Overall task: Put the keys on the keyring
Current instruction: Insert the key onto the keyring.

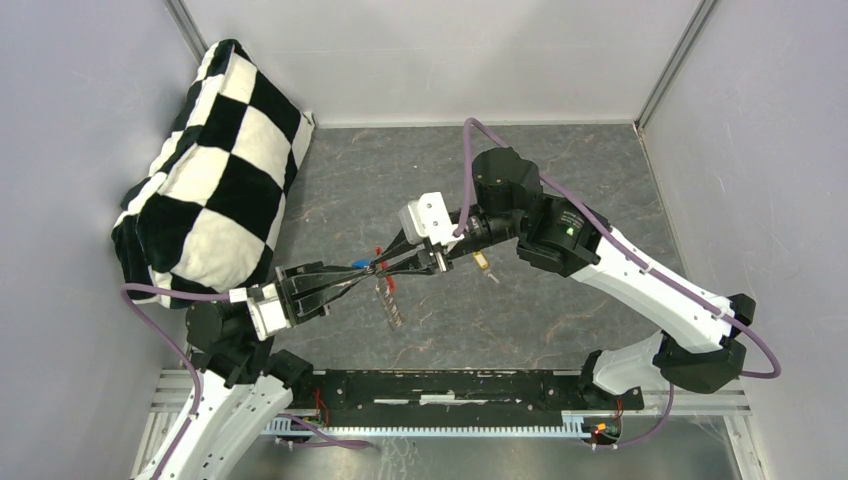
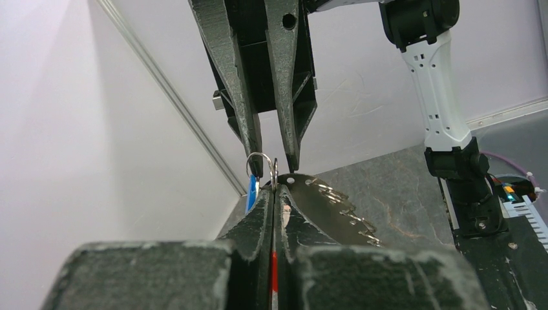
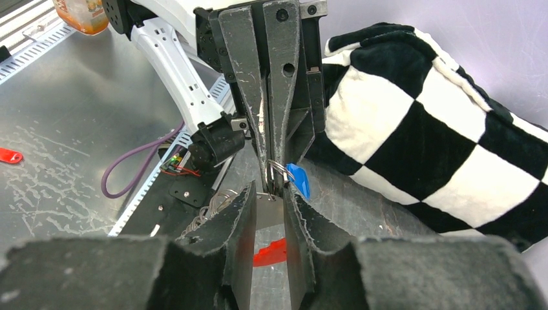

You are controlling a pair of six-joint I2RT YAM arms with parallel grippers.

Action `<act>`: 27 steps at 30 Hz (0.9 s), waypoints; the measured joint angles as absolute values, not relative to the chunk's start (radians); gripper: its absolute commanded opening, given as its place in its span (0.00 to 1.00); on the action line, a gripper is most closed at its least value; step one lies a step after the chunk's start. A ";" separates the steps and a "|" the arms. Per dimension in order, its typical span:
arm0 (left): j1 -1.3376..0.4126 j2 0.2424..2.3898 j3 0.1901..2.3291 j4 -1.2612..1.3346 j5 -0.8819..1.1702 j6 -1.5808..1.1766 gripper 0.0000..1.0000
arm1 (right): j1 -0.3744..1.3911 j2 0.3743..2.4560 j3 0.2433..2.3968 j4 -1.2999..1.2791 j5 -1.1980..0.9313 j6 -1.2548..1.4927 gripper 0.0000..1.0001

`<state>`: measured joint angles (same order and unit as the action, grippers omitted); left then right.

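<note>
My left gripper (image 2: 274, 188) is shut on the keyring (image 2: 274, 271). Red shows between its fingers and a thin wire loop sticks out past the tips. A blue-capped key (image 2: 251, 192) hangs on that loop, and beside it a grey jagged-edged metal piece (image 2: 326, 201). My right gripper (image 3: 268, 196) faces it tip to tip. Its jaws stand a little apart on either side of the loop, with the grey piece and the red keyring (image 3: 270, 253) below. From above, both grippers (image 1: 368, 267) (image 1: 388, 263) meet mid-table. A yellow-capped key (image 1: 482, 262) lies on the table under the right wrist.
A black-and-white checked cushion (image 1: 210, 170) leans in the back left corner, close to the left arm. Grey walls enclose the dark table (image 1: 560, 310). A purple cable (image 1: 700, 290) runs along the right arm. A black rail (image 1: 450, 385) spans the near edge.
</note>
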<state>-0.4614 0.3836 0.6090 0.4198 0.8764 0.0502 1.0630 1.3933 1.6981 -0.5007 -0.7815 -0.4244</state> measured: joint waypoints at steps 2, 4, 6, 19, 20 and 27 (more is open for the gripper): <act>-0.461 0.384 0.609 0.418 0.881 0.050 0.02 | 1.065 1.398 1.699 -0.500 -0.781 -0.424 0.26; -0.461 0.384 0.609 0.413 0.887 0.051 0.02 | 1.065 1.404 1.700 -0.500 -0.781 -0.422 0.25; -0.461 0.383 0.610 0.407 0.893 0.051 0.02 | 1.065 1.409 1.702 -0.500 -0.781 -0.420 0.20; -0.460 0.385 0.630 0.339 0.891 0.072 0.17 | 1.067 1.410 1.709 -0.521 -0.746 -0.410 0.00; -0.460 0.385 0.632 0.324 0.891 0.080 0.19 | 1.067 1.410 1.710 -0.526 -0.735 -0.408 0.00; -0.460 0.374 0.650 0.157 0.893 0.163 0.42 | 1.068 1.423 1.716 -0.579 -0.659 -0.405 0.00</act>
